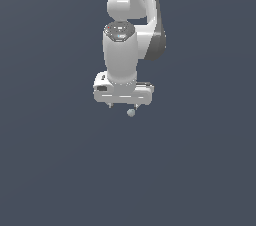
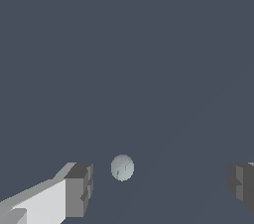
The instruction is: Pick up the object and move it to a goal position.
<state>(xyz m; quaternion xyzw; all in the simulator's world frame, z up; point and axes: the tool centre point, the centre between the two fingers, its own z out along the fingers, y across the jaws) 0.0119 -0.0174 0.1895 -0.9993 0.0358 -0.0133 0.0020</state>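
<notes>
The object is a tiny pale grey-blue ball point(image 1: 131, 113), just below the white gripper point(image 1: 124, 105) in the exterior view. In the wrist view the ball point(image 2: 122, 167) lies between the two fingers, nearer to one fingertip point(image 2: 79, 188) than to the other point(image 2: 242, 184), and touches neither. The jaws stand wide apart and hold nothing. In the exterior view only the two short finger tips show under the white hand, which points straight down.
The white arm point(image 1: 135, 0) rises behind the hand toward the top of the exterior view. The ground all around is a plain dark grey-blue surface point(image 1: 60, 170). No goal marker shows in either view.
</notes>
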